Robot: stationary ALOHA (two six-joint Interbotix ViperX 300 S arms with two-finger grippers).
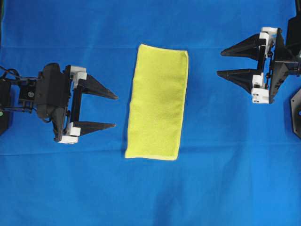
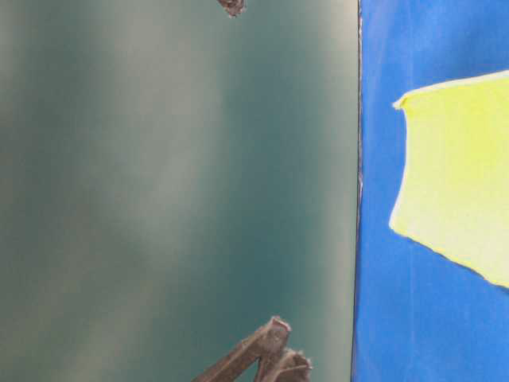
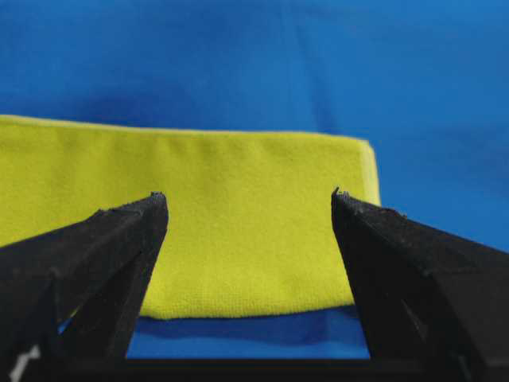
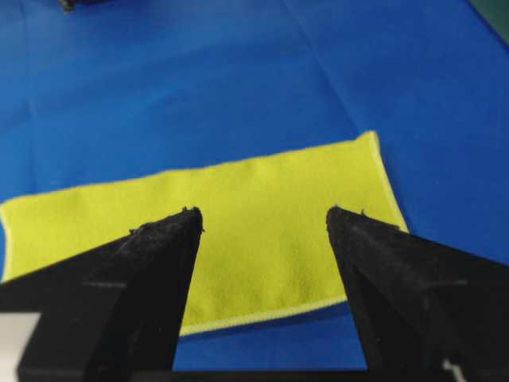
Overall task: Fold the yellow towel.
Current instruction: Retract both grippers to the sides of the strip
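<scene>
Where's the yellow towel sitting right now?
In the overhead view the yellow towel lies folded into a long strip mid-table on the blue cloth, between the open left gripper and open right gripper, touching neither.

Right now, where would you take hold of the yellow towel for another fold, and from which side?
Probably its near short end. The yellow towel lies flat as a long rectangle, so each open tool, left tool and right tool, could pinch a near corner from its own side, coming down from above.
</scene>
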